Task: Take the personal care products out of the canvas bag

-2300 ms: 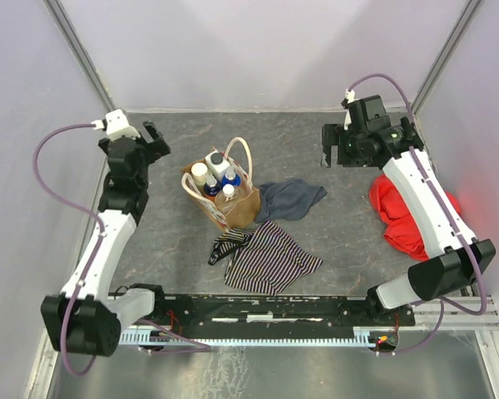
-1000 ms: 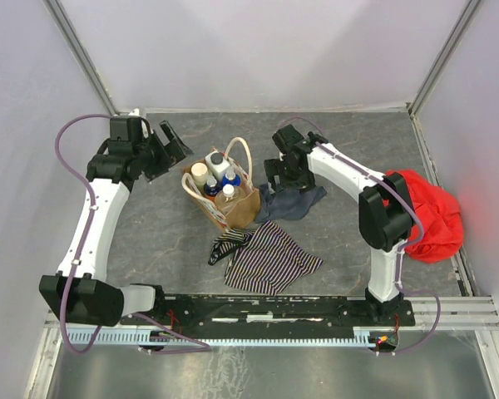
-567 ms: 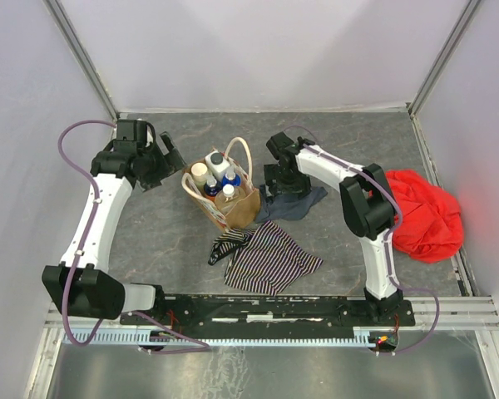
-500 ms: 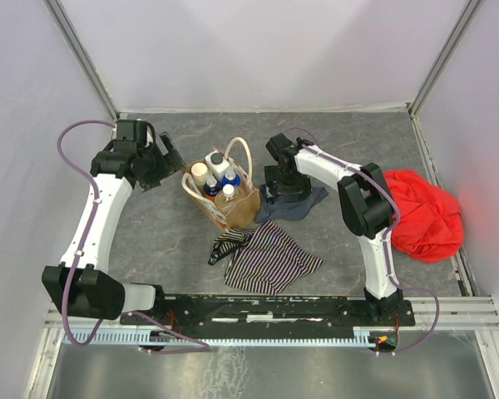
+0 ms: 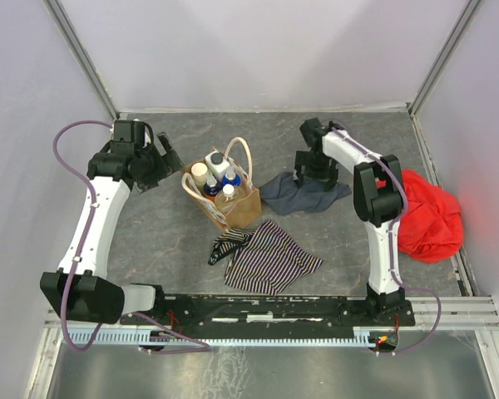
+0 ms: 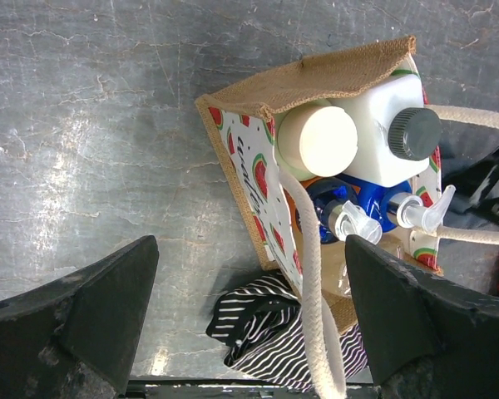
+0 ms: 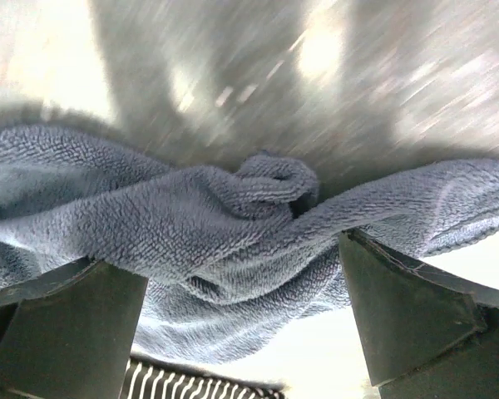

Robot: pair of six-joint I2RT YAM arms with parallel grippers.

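Observation:
The canvas bag (image 5: 237, 209) stands upright left of centre, its cream handles up. In the left wrist view its burlap wall (image 6: 316, 79) frames the personal care products: a pale-green cylinder with a cream cap (image 6: 316, 141), a white flat bottle (image 6: 382, 133), blue pump tops (image 6: 349, 204) and a beige bottle (image 6: 374, 258). My left gripper (image 5: 155, 163) hovers left of the bag, open and empty (image 6: 249, 332). My right gripper (image 5: 313, 172) is down on the grey-blue cloth (image 5: 303, 193). Its jaws stand wide with the cloth (image 7: 191, 224) bunched between them.
A black-and-white striped garment (image 5: 266, 258) lies just in front of the bag. A red cloth (image 5: 428, 216) lies at the right edge. Pale walls enclose the table on three sides. The right wrist view is motion-blurred.
My right arm swung in from the far right to the grey-blue cloth, then moved right, and the cloth shifted right with it. My left gripper moved closer to the bag.

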